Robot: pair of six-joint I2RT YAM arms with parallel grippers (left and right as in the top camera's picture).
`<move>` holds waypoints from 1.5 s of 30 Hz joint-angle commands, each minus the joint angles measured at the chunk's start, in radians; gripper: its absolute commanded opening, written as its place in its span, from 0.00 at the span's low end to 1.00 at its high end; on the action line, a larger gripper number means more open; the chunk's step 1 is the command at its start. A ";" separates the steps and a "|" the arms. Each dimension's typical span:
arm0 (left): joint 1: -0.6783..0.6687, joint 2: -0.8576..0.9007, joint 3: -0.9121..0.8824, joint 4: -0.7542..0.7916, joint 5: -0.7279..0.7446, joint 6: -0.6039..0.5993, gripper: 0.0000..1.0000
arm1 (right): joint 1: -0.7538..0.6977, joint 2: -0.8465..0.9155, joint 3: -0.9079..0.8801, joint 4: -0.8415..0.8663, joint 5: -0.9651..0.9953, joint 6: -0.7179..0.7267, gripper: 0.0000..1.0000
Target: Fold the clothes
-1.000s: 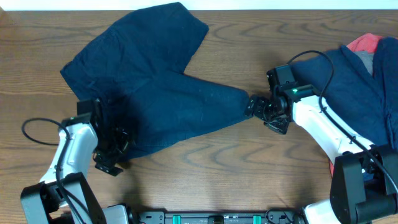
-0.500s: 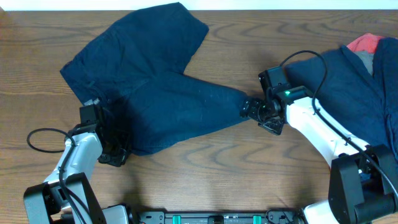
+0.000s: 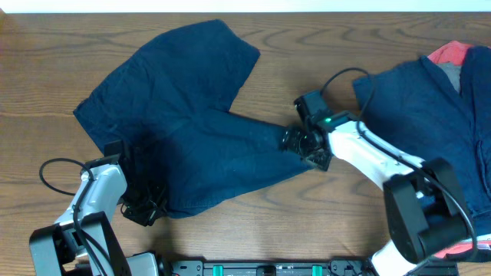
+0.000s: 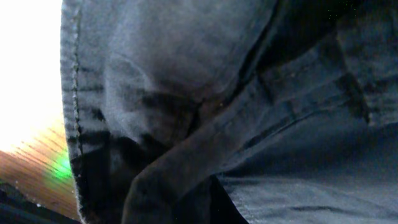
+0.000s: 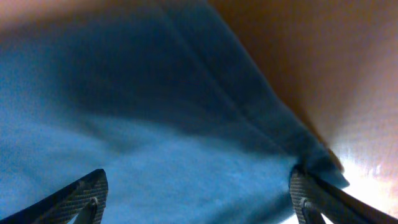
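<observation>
Dark navy shorts (image 3: 184, 115) lie spread across the wooden table, one of the clothes. My left gripper (image 3: 144, 205) is at their lower left waist edge, shut on the bunched fabric. The left wrist view is filled with creased navy cloth and a seam (image 4: 217, 93), which hides the fingers. My right gripper (image 3: 293, 142) sits at the end of the right leg, open. In the right wrist view its fingertips (image 5: 87, 194) stand wide apart over the blue cloth (image 5: 186, 149), close to the hem.
A pile of more navy clothes (image 3: 430, 107) lies at the right edge, with a coral-red piece (image 3: 453, 52) and a grey bit (image 3: 454, 75) at its top. Bare wood table (image 3: 322, 46) shows behind and in front of the shorts. A cable loops beside the left arm (image 3: 54, 172).
My left gripper has closed on the waist edge of the shorts. The right arm has slid left, onto the end of the leg, its jaws still apart.
</observation>
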 commanded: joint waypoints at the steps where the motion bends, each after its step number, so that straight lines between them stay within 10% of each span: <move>1: 0.003 0.013 -0.008 0.014 -0.010 0.051 0.06 | 0.018 0.031 -0.010 -0.046 0.009 0.094 0.93; 36: 0.003 0.013 -0.008 0.059 -0.013 0.051 0.06 | 0.053 -0.019 -0.037 -0.096 0.157 0.266 0.87; 45: 0.003 0.013 -0.008 0.059 -0.013 0.051 0.06 | 0.052 -0.018 -0.166 0.103 0.207 0.296 0.60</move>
